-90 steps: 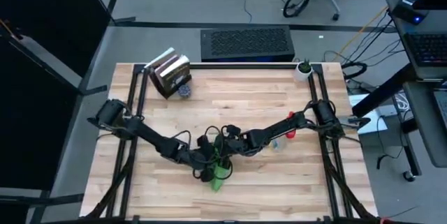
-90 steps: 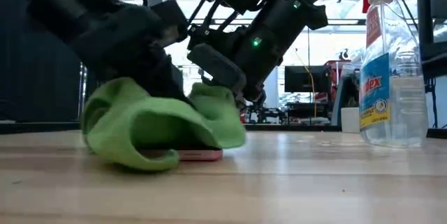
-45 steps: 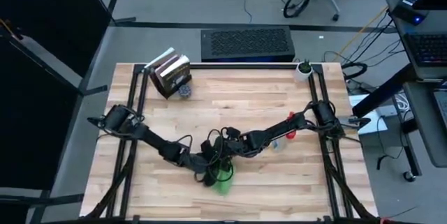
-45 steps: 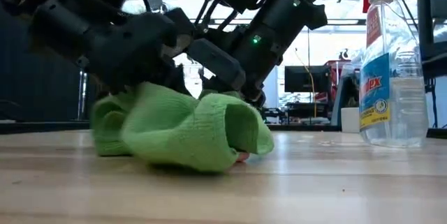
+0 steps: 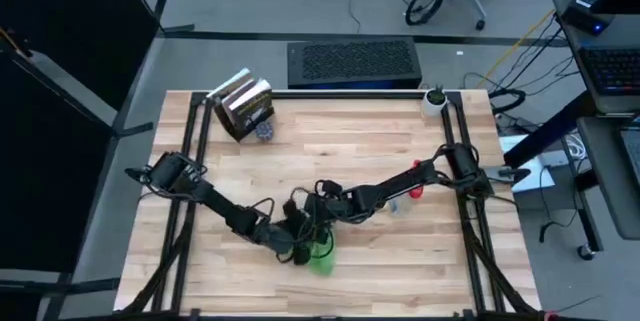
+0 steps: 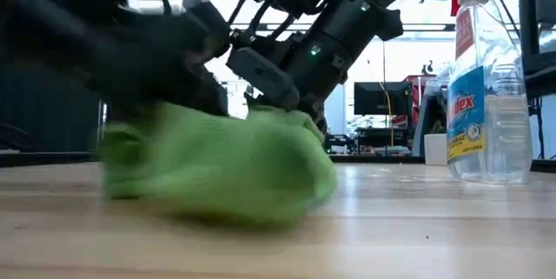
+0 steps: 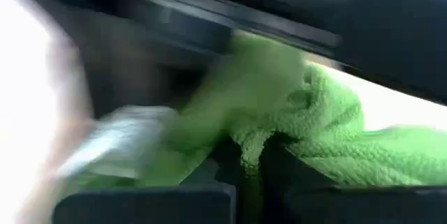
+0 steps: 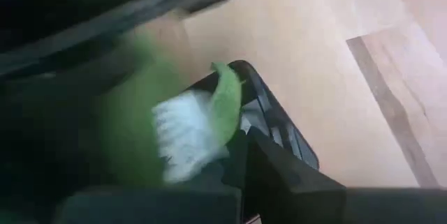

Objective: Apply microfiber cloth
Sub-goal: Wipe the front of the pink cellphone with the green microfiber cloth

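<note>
The bright green microfiber cloth (image 5: 321, 257) lies bunched on the table near the middle of its near half, blurred in the low view (image 6: 217, 170). My left gripper (image 5: 297, 248) reaches in from the left and is shut on the cloth (image 7: 307, 123). My right gripper (image 5: 316, 208) comes in from the right just behind the cloth and meets a small black rectangular device (image 8: 274, 128), which the cloth partly covers. The device is hidden in the high and low views. My left gripper pinches a bunched fold of the cloth (image 7: 253, 155) between its two fingers; the rest of the cloth spreads beyond the fingertips and rests on the table and the device. My right gripper is shut at one end of the device (image 8: 260, 140); the contact itself is hidden by its finger (image 8: 279, 175) and the cloth.
A clear spray bottle (image 6: 483, 79) with a red trigger stands on the table behind the right arm (image 5: 415, 186). A stack of books (image 5: 244, 106) sits at the far left corner and a small white cup (image 5: 434, 99) at the far right.
My left gripper has swept the cloth a little toward the table's near edge and right, staying shut on it. The cloth has been dragged over the device, whose pink edge showed under it a second ago and is now covered. My right gripper has kept still.
</note>
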Controlling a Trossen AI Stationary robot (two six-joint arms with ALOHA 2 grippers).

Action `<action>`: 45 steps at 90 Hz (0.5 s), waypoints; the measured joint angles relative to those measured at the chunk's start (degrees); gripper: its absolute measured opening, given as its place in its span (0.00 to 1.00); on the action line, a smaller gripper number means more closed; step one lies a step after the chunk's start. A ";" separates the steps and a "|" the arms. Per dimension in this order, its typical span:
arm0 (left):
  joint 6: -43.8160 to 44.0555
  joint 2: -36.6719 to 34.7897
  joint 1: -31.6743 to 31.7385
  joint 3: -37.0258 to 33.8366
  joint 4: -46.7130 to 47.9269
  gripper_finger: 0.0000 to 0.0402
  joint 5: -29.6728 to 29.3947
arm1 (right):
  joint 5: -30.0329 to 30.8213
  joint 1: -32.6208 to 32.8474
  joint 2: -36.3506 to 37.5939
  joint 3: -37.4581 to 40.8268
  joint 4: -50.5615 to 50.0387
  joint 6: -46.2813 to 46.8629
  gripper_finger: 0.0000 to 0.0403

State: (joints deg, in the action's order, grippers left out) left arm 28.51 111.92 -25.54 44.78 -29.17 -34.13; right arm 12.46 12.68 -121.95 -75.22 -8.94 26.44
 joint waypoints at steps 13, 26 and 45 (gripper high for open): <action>-1.67 0.58 1.49 0.01 -1.39 0.00 2.39 | 0.38 0.01 0.07 -0.09 -1.60 -0.11 0.00; -2.46 1.44 1.88 0.12 -1.99 0.00 6.98 | 0.19 -0.03 0.07 -0.04 -1.59 -0.35 0.00; -3.49 1.95 -0.12 0.15 -2.47 0.00 13.72 | -1.20 -0.28 0.15 0.03 -1.74 -0.16 0.00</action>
State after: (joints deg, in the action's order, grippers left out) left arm 25.01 113.86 -25.66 44.93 -31.64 -20.42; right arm 11.26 12.40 -121.80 -75.20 -10.68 26.28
